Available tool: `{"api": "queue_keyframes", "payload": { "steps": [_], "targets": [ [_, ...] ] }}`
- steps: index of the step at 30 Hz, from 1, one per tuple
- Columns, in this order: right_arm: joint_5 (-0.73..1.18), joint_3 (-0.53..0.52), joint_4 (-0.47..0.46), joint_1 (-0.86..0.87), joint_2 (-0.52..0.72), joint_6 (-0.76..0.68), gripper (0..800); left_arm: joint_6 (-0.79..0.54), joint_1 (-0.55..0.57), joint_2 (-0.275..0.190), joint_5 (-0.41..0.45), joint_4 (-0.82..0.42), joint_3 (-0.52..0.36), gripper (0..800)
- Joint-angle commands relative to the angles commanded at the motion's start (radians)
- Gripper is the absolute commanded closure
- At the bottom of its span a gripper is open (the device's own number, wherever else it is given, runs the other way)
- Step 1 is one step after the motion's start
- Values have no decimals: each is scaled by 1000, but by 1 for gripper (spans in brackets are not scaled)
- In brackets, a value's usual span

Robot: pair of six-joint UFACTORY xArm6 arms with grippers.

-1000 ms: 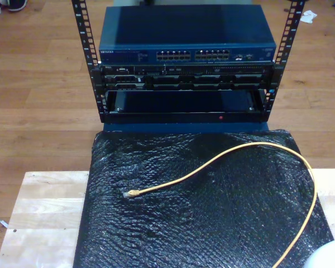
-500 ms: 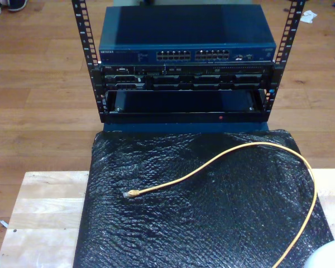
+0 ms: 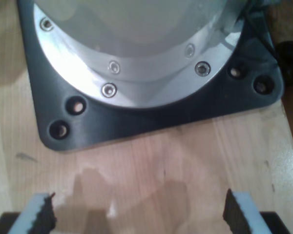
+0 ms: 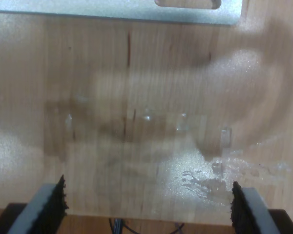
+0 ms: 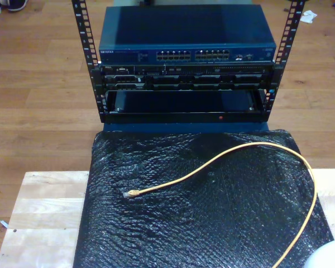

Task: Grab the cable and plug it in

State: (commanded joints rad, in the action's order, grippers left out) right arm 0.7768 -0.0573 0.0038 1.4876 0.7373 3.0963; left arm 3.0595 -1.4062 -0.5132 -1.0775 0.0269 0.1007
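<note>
First wrist view: my first gripper (image 3: 136, 217) hangs over bare light wood, its 2 serrated fingertips (image 3: 41, 217) set wide apart with nothing between them; ahead of it sits a black mounting plate (image 3: 151, 119) with bolt holes, carrying a round silver arm base (image 3: 136, 63) ringed with screws. Second wrist view: my second gripper (image 4: 147, 207) is likewise spread wide and empty, its 2 toothed fingertips (image 4: 51, 204) over a worn, glossy wooden surface (image 4: 136, 97) with scuffs and smeared patches; a silver metal plate edge (image 4: 136, 12) runs along the far side of that surface. Exterior view: the cable (image 5: 234, 156) lies loose on a black bubble-wrap mat (image 5: 201, 223) covering most of a wooden table (image 5: 44, 212). Its clear plug (image 5: 129, 194) rests on the mat towards the exterior view's left, touched by no gripper; from there the yellow-orange line rises towards the mat's far edge, arcs round towards the exterior view's right, and runs down to the picture's lower edge. Beyond the mat stands a black rack frame (image 5: 84, 56) on a wooden floor (image 5: 33, 100), holding a blue network switch (image 5: 187, 39) with 2 blocks of ports on its face, darker units beneath it. A pale rounded shape (image 5: 329, 258), blurred, sits at the exterior view's lower right corner.
</note>
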Motion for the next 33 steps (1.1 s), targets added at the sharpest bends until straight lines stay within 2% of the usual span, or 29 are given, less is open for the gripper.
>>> {"api": "queue_keyframes", "payload": {
  "steps": [18,24,33],
  "targets": [
    [6,8,-2,0,0,2,2,-2,0,0,-8,0,2,0],
    [61,40,0,-2,6,2,1,-3,0,-5,-21,-6,29,0],
    [244,155,3,0,8,-23,1,0,0,-8,-167,-6,110,0]
  ]
}}
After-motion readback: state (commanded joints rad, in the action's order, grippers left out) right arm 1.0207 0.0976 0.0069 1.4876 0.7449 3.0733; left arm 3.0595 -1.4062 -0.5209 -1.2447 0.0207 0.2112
